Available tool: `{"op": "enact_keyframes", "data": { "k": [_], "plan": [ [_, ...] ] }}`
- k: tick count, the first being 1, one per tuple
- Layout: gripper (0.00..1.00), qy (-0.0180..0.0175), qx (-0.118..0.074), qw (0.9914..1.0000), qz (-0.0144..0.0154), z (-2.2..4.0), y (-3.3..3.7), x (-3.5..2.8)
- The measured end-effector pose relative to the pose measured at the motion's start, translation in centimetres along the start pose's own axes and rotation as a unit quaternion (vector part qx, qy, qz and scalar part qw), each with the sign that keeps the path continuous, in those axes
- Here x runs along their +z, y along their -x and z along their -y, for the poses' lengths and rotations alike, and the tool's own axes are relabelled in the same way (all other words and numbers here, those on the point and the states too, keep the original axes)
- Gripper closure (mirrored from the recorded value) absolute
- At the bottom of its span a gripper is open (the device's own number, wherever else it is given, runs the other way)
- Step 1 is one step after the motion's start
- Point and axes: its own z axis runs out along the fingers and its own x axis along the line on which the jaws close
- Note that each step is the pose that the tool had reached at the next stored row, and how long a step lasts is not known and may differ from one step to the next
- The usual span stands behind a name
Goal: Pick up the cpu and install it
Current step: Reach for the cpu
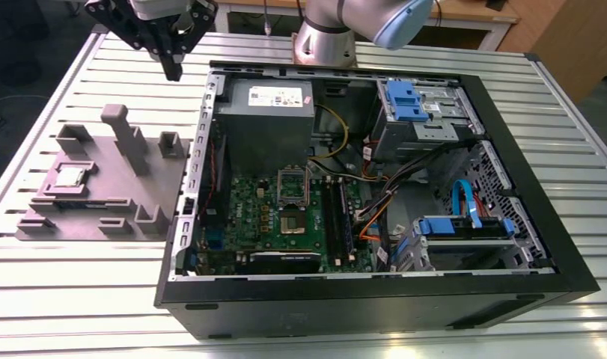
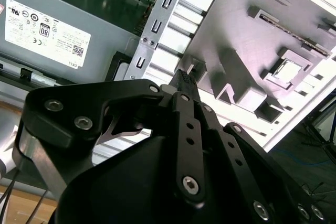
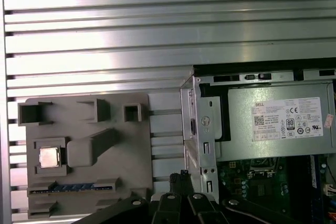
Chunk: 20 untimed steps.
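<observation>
The black gripper (image 1: 171, 72) hangs with its jaws pinched together on nothing. Well apart from them, the shiny square cpu (image 1: 70, 176) sits recessed in a matte grey moulded fixture (image 1: 103, 200).

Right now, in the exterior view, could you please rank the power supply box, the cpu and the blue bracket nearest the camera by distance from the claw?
1. power supply box, in the case corner by the claw.
2. cpu, on the grey fixture at the exterior view's left.
3. blue bracket, low in the case at the exterior view's right.
</observation>
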Motion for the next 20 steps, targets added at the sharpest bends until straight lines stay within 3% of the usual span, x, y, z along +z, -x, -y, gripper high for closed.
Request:
{"op": "enact_keyframes", "data": {
  "k": [20],
  "plan": [
    [0.89, 0.0000, 0.000, 1.00000, 0.0000, 0.05, -0.64, 0.00]
  ]
}}
